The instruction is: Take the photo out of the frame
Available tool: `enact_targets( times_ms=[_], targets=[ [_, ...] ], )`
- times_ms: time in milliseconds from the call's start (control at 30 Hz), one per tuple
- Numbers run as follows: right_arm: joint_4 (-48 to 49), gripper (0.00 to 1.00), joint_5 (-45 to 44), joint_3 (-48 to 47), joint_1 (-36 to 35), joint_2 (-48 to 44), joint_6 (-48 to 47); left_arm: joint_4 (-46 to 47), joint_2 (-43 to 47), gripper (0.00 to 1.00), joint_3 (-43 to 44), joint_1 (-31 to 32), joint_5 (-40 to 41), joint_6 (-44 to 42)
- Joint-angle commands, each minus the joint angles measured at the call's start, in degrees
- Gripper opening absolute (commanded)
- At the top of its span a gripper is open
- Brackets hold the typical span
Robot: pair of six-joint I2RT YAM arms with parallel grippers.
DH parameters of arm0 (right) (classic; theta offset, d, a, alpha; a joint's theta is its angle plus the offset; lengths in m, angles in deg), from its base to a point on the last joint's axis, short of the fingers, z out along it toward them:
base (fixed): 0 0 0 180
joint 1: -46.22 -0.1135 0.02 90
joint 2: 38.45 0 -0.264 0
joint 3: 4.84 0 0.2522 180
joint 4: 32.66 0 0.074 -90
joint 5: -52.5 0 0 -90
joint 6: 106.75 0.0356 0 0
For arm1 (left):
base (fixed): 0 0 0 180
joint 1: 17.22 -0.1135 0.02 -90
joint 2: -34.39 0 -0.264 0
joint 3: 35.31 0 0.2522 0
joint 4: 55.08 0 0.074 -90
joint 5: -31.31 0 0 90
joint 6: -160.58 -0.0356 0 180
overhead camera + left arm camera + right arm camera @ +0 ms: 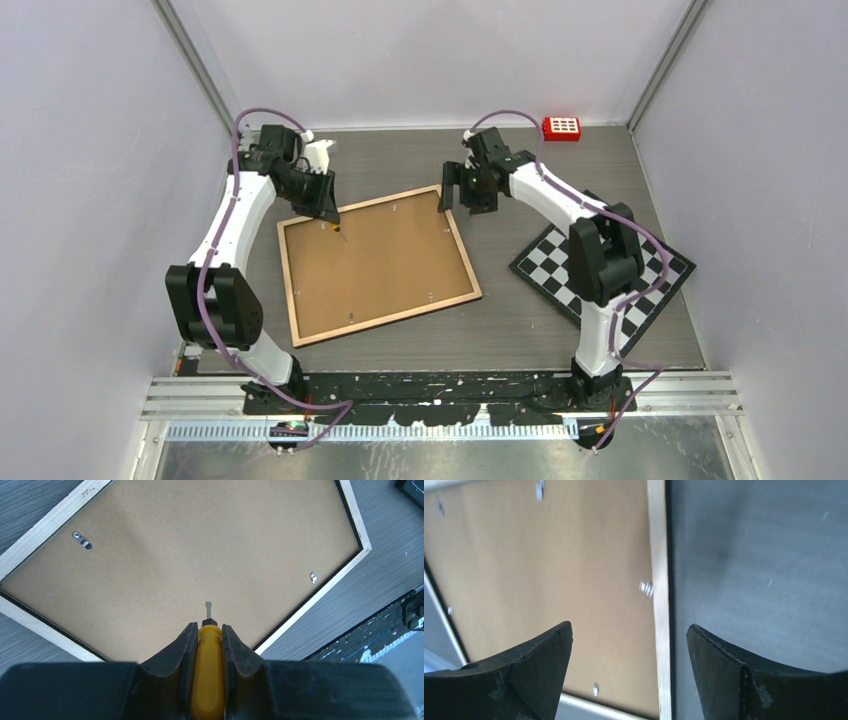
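Note:
The frame (462,252) lies face down in the middle of the table, showing its brown backing board (375,265) and pale wood rim. The photo is hidden under that board. My left gripper (328,212) is shut on a yellow-handled screwdriver (210,670), whose blade tip (208,609) sits over the board near the frame's far left corner. Most of the small metal tabs (82,540) along the rim are turned away from it. My right gripper (462,198) hovers open over the frame's far right corner. Its fingers (539,650) straddle the rim (659,580), with nothing between them.
A black-and-white checkerboard (545,262) lies at the right, partly under the right arm. A red block (561,128) sits at the back right by the wall. Pale walls close in the table on three sides.

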Motion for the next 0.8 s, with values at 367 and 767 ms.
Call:
enact_targets(
  times_ms=[367, 767],
  targets=[
    [3.83, 0.76, -11.22, -19.02, -0.66, 19.6, -0.53, -0.17, 4.39, 0.0, 0.06, -0.87, 0.04, -0.33],
    [1.38, 0.56, -16.88, -15.12, -2.95, 21.59, -2.73, 2.25, 3.53, 0.0, -1.45, -1.26, -1.12, 0.98]
  ],
)
